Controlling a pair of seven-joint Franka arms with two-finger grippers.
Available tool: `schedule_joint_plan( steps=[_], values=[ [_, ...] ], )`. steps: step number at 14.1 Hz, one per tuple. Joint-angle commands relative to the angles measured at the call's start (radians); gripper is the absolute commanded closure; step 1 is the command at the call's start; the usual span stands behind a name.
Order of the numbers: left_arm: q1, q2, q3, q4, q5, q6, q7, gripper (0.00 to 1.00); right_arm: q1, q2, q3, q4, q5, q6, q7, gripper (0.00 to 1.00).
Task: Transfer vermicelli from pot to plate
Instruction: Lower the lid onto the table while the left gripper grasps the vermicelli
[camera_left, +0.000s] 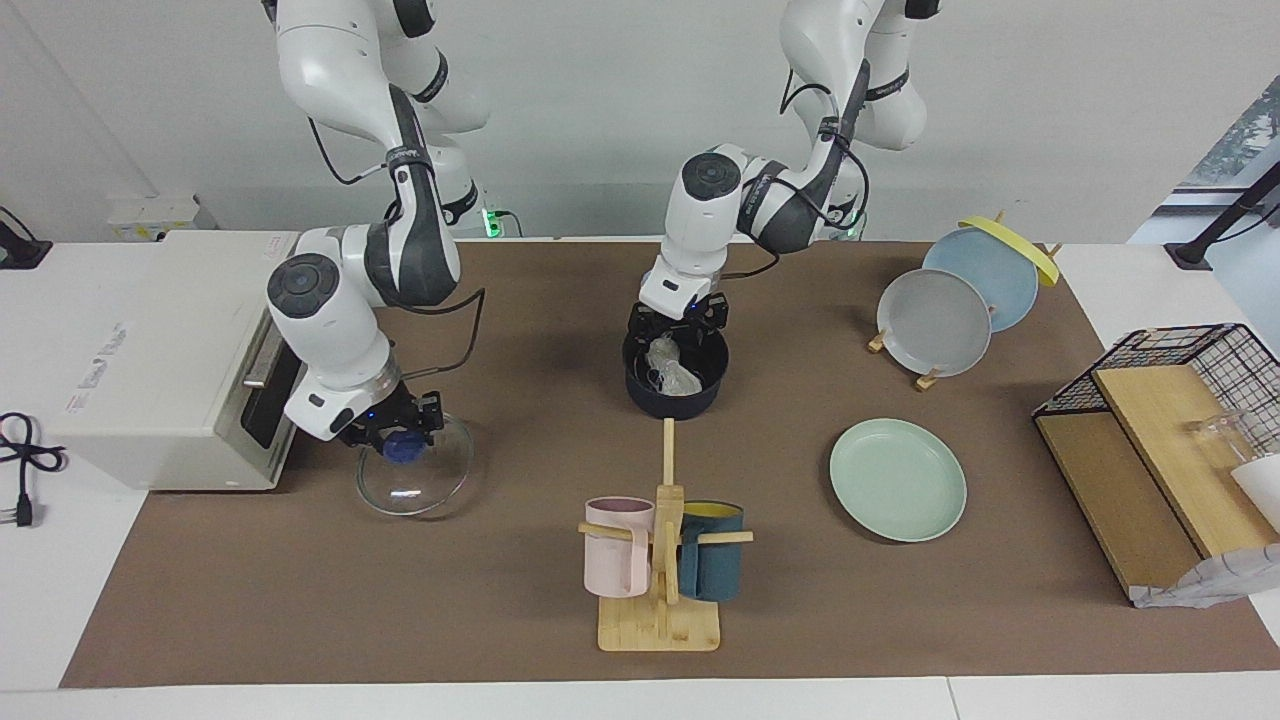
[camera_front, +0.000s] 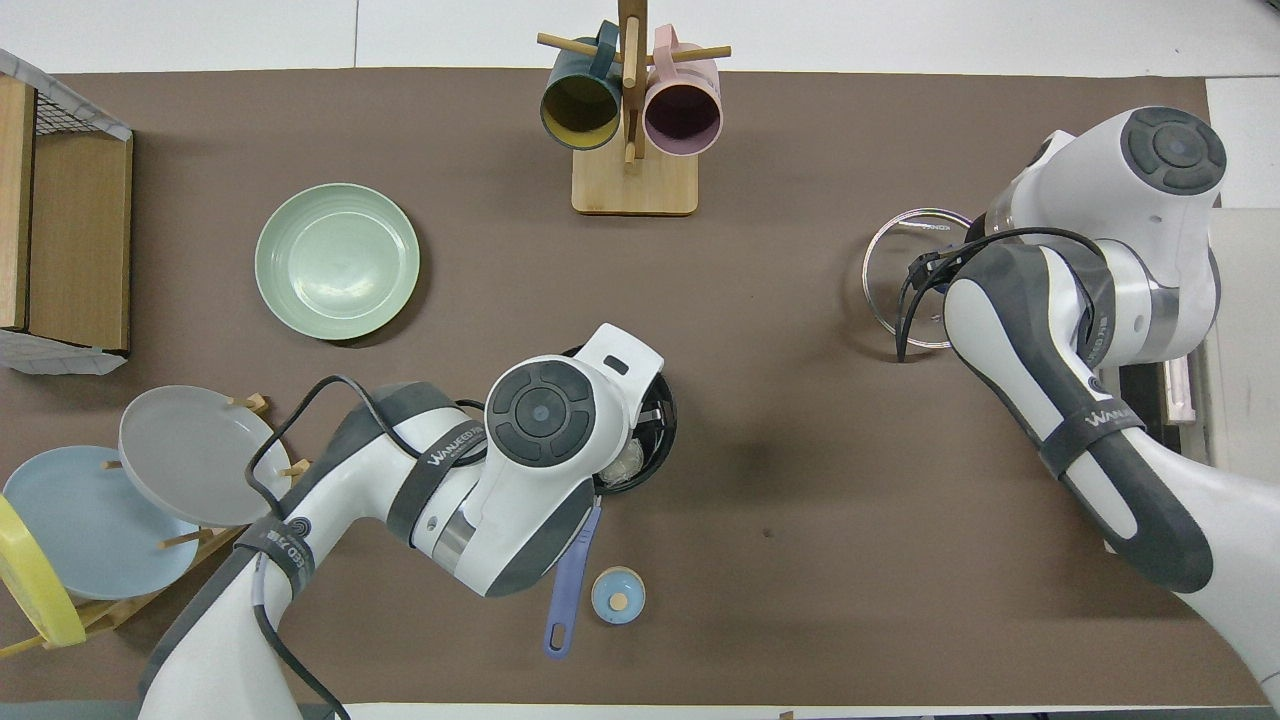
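Brown matting (camera_left: 500, 600) covers a white table set against a pale wall. From the facing camera, the pot (camera_left: 676, 377) sits mid-table with the vermicelli (camera_left: 668, 366) inside it. The left gripper (camera_left: 677, 322) dips into the pot's mouth, fingers spread apart around the top of the noodles, nothing gripped. The plate (camera_left: 898, 480) lies bare, farther from the robots than the pot, toward the left arm's end. The right gripper (camera_left: 398, 437) is clenched on the blue knob of a glass lid (camera_left: 415, 470) in front of a toaster oven (camera_left: 150, 360). A mug rack (camera_left: 661, 570) stands farther out.

Seen overhead, the left arm hides most of the pot (camera_front: 660, 440); a sliver of vermicelli (camera_front: 630, 462) shows beside it. The plate (camera_front: 337, 261) lies farther out, well apart. The lid (camera_front: 900, 275) peeks from under the right arm.
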Motion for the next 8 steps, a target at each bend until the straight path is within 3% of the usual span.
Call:
schedule_joint_plan(
  steps=[1,6,7,8],
  values=[
    [-0.04,0.028,0.02,-0.013,-0.015,0.038,0.004,0.0,-0.017,0.03,0.01,0.03,-0.006,0.004,-0.018,0.57],
    [-0.064,0.08,0.022,-0.01,0.004,0.043,0.021,0.0,-0.012,0.047,0.01,0.026,-0.006,0.021,-0.015,0.54],
    [-0.064,0.08,0.022,-0.01,0.004,0.043,0.023,0.0,-0.012,0.048,0.01,0.023,-0.006,0.027,-0.015,0.46],
    [-0.064,0.082,0.024,-0.007,0.004,0.038,0.03,0.0,-0.013,0.054,0.01,0.02,-0.005,0.038,-0.015,0.32]
  ],
)
